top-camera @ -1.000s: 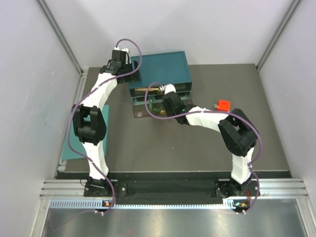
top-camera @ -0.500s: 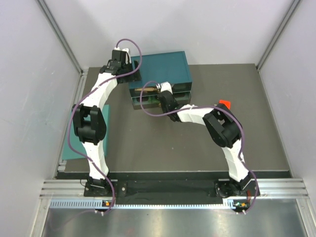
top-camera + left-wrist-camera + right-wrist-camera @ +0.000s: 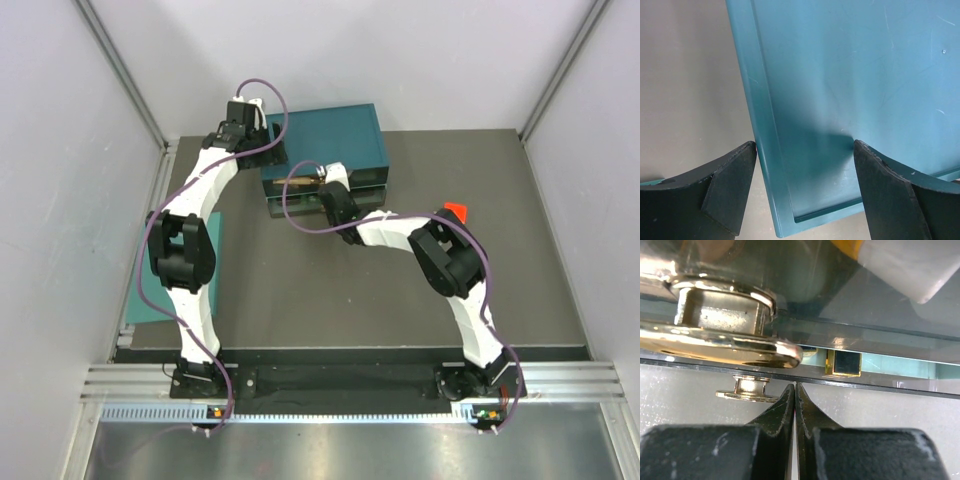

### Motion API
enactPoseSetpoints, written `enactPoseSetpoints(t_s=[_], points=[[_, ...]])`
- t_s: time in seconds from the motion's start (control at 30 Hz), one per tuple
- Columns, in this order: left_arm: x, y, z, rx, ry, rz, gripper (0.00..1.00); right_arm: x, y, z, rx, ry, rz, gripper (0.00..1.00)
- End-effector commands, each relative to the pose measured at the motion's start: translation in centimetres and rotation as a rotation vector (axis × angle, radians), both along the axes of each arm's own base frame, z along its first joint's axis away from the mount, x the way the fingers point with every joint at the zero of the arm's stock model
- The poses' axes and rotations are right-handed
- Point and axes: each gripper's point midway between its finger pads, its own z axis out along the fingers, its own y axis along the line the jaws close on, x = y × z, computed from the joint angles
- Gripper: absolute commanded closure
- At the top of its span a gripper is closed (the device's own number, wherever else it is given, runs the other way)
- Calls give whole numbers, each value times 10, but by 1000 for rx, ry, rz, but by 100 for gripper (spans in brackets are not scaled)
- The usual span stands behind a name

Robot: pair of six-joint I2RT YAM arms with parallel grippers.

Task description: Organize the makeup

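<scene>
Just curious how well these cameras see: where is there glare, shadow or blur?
Top view: sharp, evenly lit. Left wrist view: soft dark shadow on the teal box near the left gripper. Right wrist view: close; the gold knob glares and blurs.

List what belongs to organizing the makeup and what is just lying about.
Belongs: teal drawer unit; orange-white tube and black-and-gold case inside its drawers.
Lying about: red cube; flat teal panel.

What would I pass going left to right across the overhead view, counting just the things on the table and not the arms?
From the left: flat teal panel → teal drawer box → small red cube.
</scene>
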Motion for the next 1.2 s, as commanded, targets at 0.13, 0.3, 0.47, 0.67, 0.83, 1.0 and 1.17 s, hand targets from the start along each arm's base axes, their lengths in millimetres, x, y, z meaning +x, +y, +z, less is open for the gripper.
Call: enactPoseSetpoints(t_s=[0.13,0.3,0.47,0.67,0.83,1.0,1.17], points=[[-13,4,-31,40,101,-25,18,12,24,46,140,-120,-22,100],[-15,2,-26,34,88,-31,18,9,20,65,186,-174,-25,100],[-15,4,-22,37,79,-35,18,12,12,76,263,-184,-98,100],[-18,3,-20,34,75,-39,18,18,0,79,513,-118,-245,100],[-21,3,-21,31,77,-41,18,22,-10,65,616,-67,-322,100],[-23,3,-21,30,74,-41,18,27,-10,61,653,-47,-334,100],[-24,4,-12,34,54,-41,18,26,-8,75,641,-59,-295,100]])
